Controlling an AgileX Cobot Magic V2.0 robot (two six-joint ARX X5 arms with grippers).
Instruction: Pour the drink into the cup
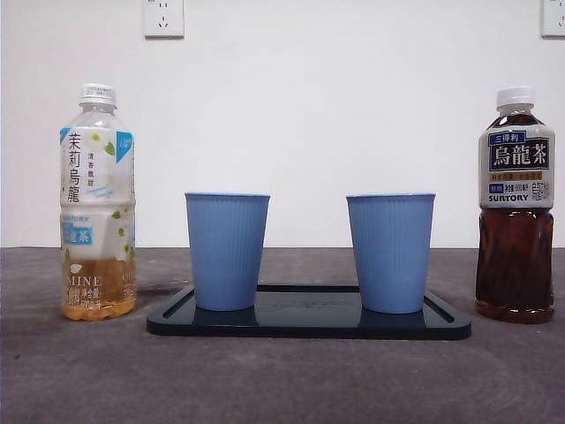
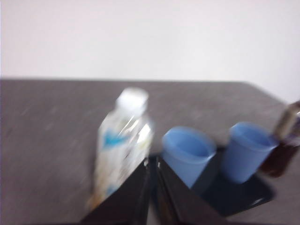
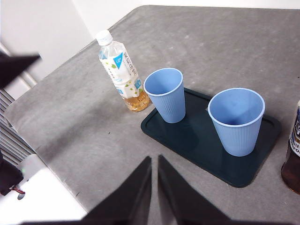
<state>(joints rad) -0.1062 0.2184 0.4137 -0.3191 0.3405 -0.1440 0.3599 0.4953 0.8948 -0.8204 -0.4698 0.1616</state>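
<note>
Two ribbed blue plastic cups (image 1: 227,251) (image 1: 389,253) stand upright on a dark flat tray (image 1: 309,322) mid-frame, flanked left by a pale capped jasmine-tea bottle (image 1: 97,203) and right by a dark capped oolong bottle (image 1: 516,208) on the grey counter (image 1: 282,380), ready for pouring, while the left gripper (image 2: 152,164) and right gripper (image 3: 154,161) wait with jaws together.

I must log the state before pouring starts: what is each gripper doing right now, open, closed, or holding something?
Left gripper: closed, holding nothing, near the pale tea bottle.
Right gripper: closed, holding nothing, above the table.
</note>
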